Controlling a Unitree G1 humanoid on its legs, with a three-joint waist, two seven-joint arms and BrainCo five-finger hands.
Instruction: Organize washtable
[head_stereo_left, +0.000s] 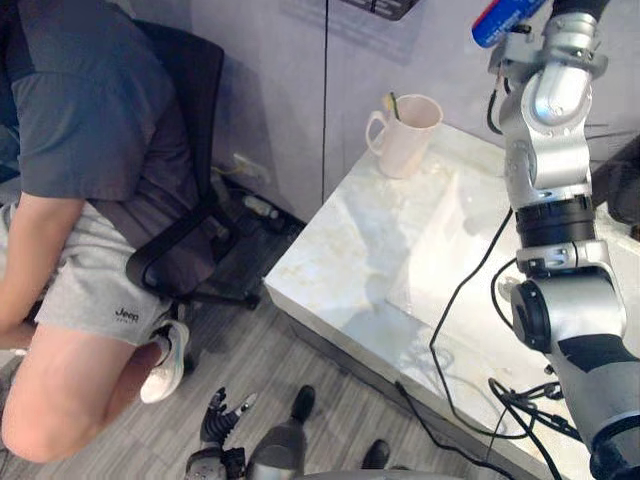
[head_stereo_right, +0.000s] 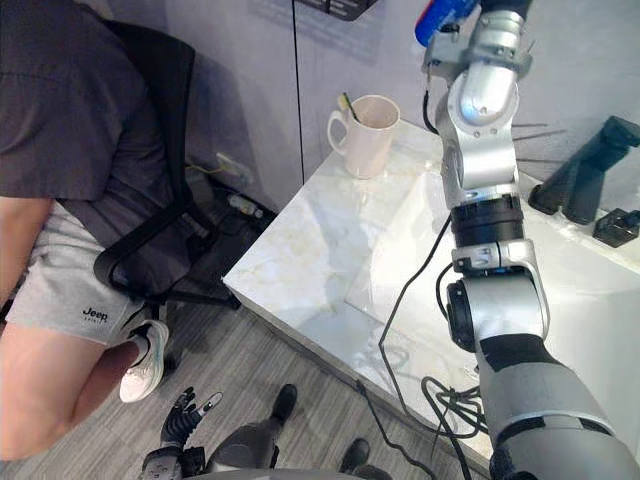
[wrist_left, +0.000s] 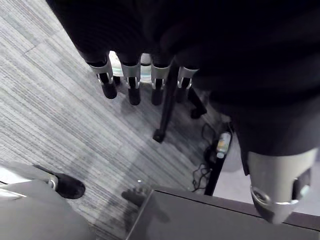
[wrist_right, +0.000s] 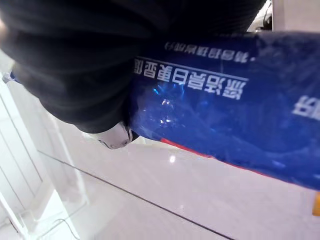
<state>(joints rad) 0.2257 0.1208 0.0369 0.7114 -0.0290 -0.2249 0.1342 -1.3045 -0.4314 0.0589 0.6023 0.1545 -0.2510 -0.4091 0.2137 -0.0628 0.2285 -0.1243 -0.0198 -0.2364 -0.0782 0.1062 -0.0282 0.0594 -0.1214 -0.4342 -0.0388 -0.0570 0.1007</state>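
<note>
Washtable of pale marble carries a cream mug at its back corner, with a thin stick leaning inside against the rim. The right hand is raised well above and to the right of the mug, clamped on a blue tube that lies across its palm, clear of the marble. A black faucet stands to the right of the mug, beyond the raised arm. The left hand hangs far below the mug, near the grey floor off the table's front edge; its fingers are loose and straight and hold nothing. Left of the mug, past the table's edge, a person sits on a black chair.
</note>
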